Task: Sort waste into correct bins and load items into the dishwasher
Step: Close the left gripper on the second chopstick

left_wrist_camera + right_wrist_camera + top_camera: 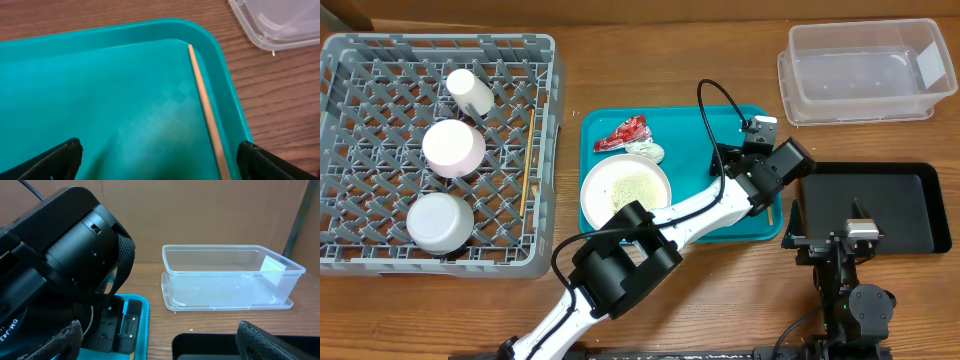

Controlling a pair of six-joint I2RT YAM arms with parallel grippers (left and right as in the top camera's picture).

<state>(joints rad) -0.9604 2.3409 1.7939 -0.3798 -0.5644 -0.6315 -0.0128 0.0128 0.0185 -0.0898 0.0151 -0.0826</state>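
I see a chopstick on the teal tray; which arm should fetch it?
Left, probably: left fingers hang open over the teal tray with the chopstick between them; right fingers sit back at the black tray.

Seen from overhead, the left arm (690,212) lies across the teal tray (675,130), covering its right side and the lower right rim of the plate (625,190). In the left wrist view the chopstick (205,105) runs off the bottom edge, and the clear tub (280,22) is cropped at the corner. The right wrist view cuts the black tray (200,347) at its lower edge.
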